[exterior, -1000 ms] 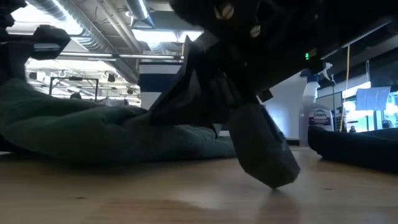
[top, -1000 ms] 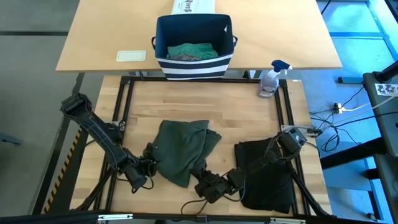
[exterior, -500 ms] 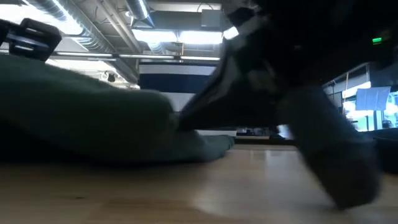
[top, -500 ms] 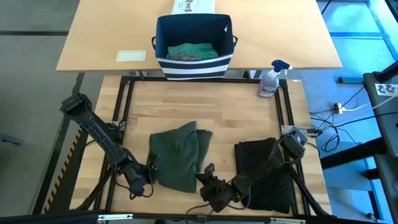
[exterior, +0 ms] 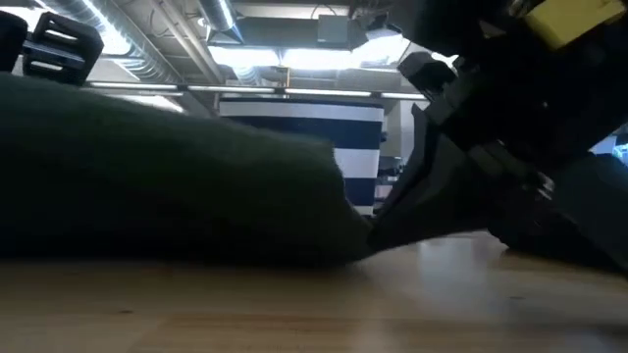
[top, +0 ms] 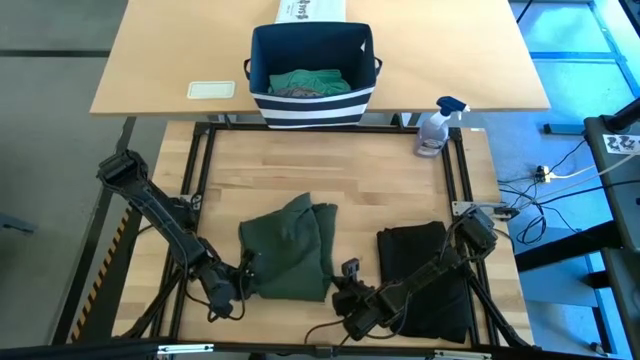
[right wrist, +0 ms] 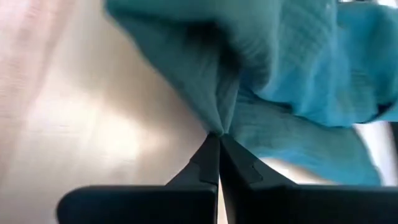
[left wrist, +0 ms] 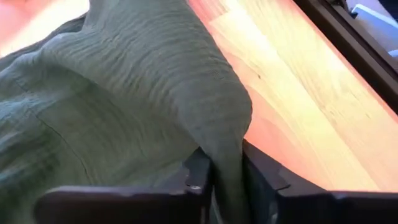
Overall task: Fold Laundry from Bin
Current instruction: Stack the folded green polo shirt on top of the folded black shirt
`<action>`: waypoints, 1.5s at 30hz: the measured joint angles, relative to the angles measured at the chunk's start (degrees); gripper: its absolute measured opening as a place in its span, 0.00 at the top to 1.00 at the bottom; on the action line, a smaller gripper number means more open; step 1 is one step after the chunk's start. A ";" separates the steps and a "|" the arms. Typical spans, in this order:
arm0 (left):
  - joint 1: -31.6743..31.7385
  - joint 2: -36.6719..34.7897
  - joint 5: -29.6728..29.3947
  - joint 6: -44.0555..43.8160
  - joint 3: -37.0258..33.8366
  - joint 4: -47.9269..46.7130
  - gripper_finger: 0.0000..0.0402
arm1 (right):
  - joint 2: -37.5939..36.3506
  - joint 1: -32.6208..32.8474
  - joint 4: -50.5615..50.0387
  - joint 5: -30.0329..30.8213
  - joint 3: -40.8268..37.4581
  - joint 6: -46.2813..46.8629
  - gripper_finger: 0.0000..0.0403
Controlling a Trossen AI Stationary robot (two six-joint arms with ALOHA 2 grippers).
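Even overhead light, soft shadows. Low view dim, backlit by ceiling lights (exterior: 294,57); near dark green garment (exterior: 167,176) blurred.

Butcher-block table (top: 330,170), black frame around it. On it: dark green garment (top: 288,258) bunched left of centre near the front edge, black garment (top: 425,280) flat at front right, the two apart. Second, lighter table (top: 180,50) butts the far side, carrying the striped bin (top: 312,105) and a pale pad (top: 211,90); a spray bottle stands on the butcher-block table's far right corner.
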 joint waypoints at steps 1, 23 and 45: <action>0.17 0.00 0.21 0.01 0.00 0.20 0.82 | -0.13 0.00 0.28 -0.76 -0.01 0.00 0.99; -6.55 0.00 -0.44 -6.17 0.00 -10.57 0.55 | -5.88 0.04 5.45 -11.39 -0.11 -2.46 0.51; -18.84 5.46 -11.26 1.87 0.02 -16.84 0.56 | -1.47 -0.24 10.46 -9.70 -0.04 -33.15 0.40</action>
